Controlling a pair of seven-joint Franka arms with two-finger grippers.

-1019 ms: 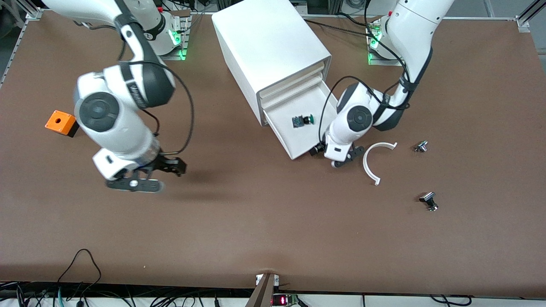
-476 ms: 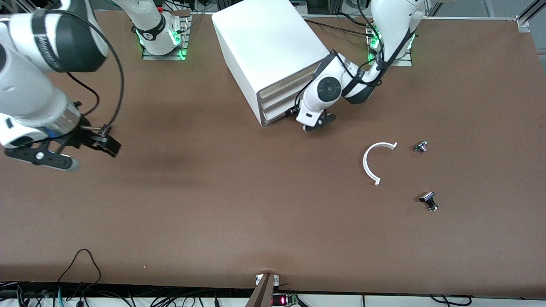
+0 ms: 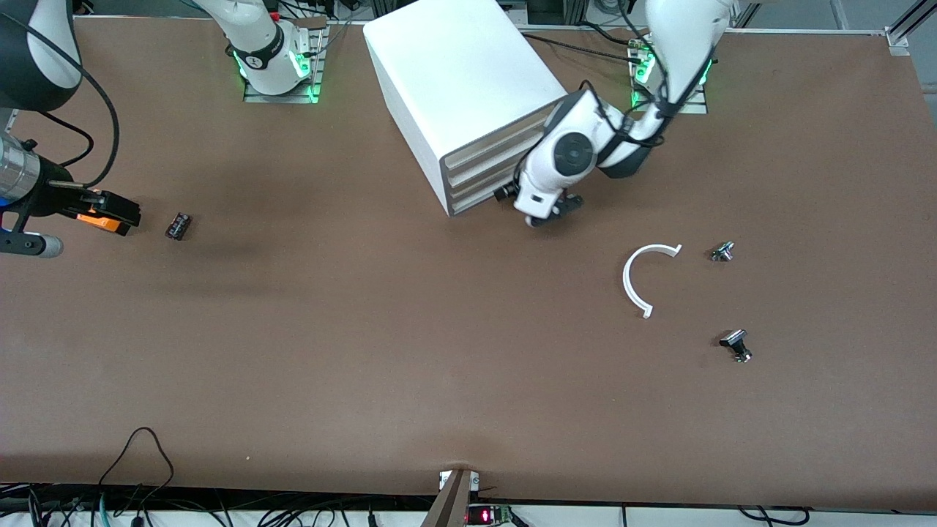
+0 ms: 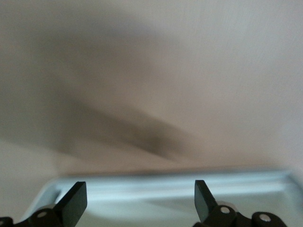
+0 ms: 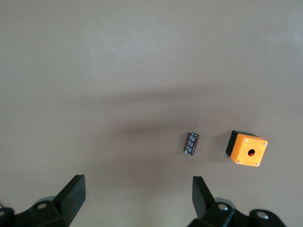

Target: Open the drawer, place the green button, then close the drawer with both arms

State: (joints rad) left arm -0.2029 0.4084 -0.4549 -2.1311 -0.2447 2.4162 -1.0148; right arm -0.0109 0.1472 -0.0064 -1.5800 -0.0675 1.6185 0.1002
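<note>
The white cabinet [image 3: 468,80] stands toward the robots' bases. Its lowest drawer [image 3: 479,199] is pushed in flush with the three above it. The button is hidden; it does not show in any view. My left gripper [image 3: 550,214] hangs low just in front of the drawer fronts, near the middle of their width. Its fingers [image 4: 75,201] are open and empty, with a blurred white edge [image 4: 165,187] close below them. My right gripper [image 3: 99,214] is up in the air at the right arm's end of the table, open and empty [image 5: 137,198].
An orange box with a hole [image 5: 247,149] lies partly under the right hand [image 3: 102,221]. A small black piece [image 3: 177,225] lies beside it [image 5: 191,143]. A white curved strip [image 3: 635,282] and two metal knobs [image 3: 722,251] [image 3: 736,345] lie toward the left arm's end.
One second ago the lowest drawer stood open with the green button in it. The left gripper has pushed it shut. The right arm has swung away to its end of the table.
</note>
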